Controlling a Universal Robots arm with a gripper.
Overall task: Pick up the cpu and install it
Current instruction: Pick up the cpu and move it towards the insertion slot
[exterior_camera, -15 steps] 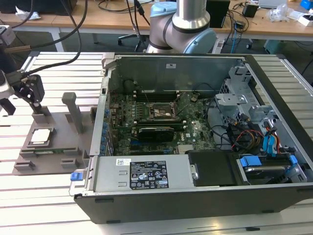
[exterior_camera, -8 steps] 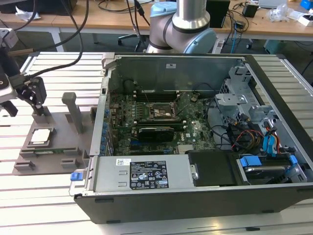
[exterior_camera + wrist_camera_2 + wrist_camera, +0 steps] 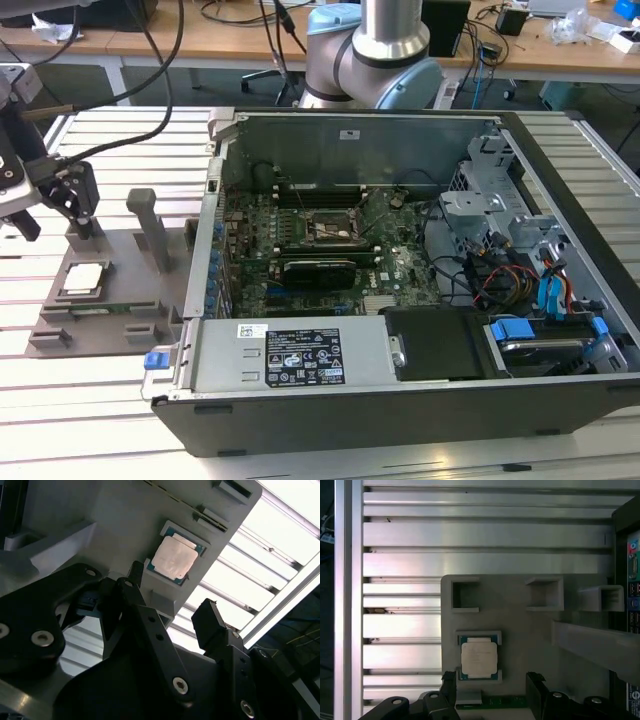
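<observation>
The cpu point(image 3: 83, 279) is a small square chip with a silvery top plate, lying flat in a recess of the grey plastic tray point(image 3: 120, 300) at the exterior view's left. Both wrist views look down on the cpu point(image 3: 174, 559) point(image 3: 478, 658) in its pocket. My gripper point(image 3: 55, 220) hangs above the tray's far end, just off the chip. It stands open point(image 3: 172, 602) point(image 3: 492, 682), with nothing between its black fingers point(image 3: 536, 682). The dark socket point(image 3: 330, 228) sits on the board inside the open computer case point(image 3: 400, 390).
Grey upright posts point(image 3: 150, 225) rise from the tray between my gripper and the case wall. The case holds cables, a drive cage point(image 3: 500, 200) and a power supply point(image 3: 300, 352). The slatted metal table point(image 3: 90, 420) runs all around. The arm's base point(image 3: 375, 60) stands behind the case.
</observation>
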